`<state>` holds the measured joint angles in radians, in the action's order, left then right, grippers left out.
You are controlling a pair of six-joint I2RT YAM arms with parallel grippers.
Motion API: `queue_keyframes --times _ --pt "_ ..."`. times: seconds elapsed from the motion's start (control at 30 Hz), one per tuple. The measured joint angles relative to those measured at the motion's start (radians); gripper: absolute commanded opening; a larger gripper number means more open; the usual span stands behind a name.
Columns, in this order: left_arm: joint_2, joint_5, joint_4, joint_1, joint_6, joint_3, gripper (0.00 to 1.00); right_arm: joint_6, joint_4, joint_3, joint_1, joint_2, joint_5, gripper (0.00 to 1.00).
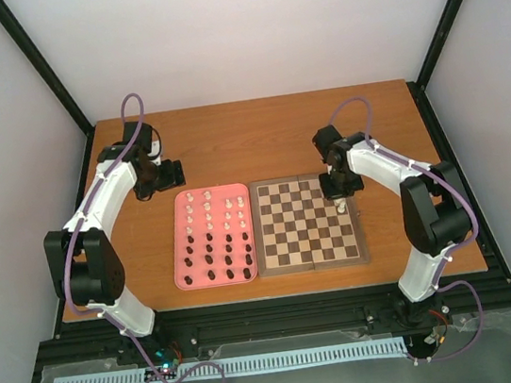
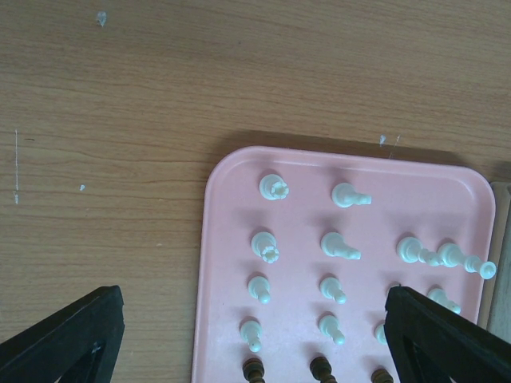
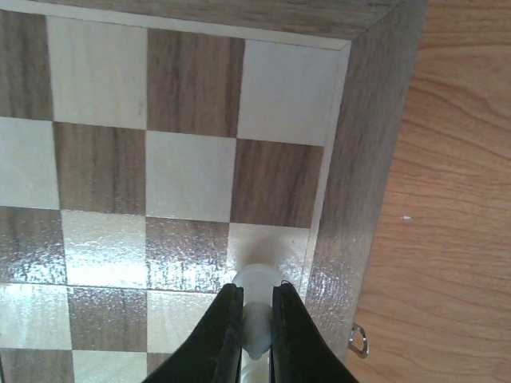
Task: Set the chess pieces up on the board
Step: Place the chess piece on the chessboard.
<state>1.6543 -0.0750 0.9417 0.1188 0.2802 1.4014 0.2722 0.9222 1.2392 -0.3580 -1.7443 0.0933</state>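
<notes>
The wooden checkered board (image 1: 306,223) lies right of the pink tray (image 1: 211,237); it also fills the right wrist view (image 3: 192,171). My right gripper (image 1: 341,206) is shut on a white piece (image 3: 256,297) and holds it upright over a light square in the board's right-hand column (image 3: 268,247). The tray holds most of the other pieces: white ones (image 1: 212,204) in its far half, dark brown ones (image 1: 217,259) in its near half. My left gripper (image 1: 160,176) is open, above the tray's far left corner (image 2: 219,171). In its wrist view several white pieces (image 2: 264,246) stand between its fingers (image 2: 72,339).
The board and the tray lie side by side on an orange-brown table (image 1: 257,134). A small metal clasp (image 3: 359,341) sticks out of the board's right side. Black frame posts (image 1: 42,64) rise at the table's far corners.
</notes>
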Motion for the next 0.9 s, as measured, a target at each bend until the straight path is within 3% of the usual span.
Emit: queue_keyframes --times 0.7,0.9 --pt "0.000 0.000 0.000 0.000 0.000 0.000 1.00 0.004 -0.048 -0.020 0.022 0.000 -0.018 0.07" --pt "0.000 0.000 0.000 0.000 0.000 0.000 1.00 0.006 -0.048 -0.035 0.023 0.000 -0.015 0.14"
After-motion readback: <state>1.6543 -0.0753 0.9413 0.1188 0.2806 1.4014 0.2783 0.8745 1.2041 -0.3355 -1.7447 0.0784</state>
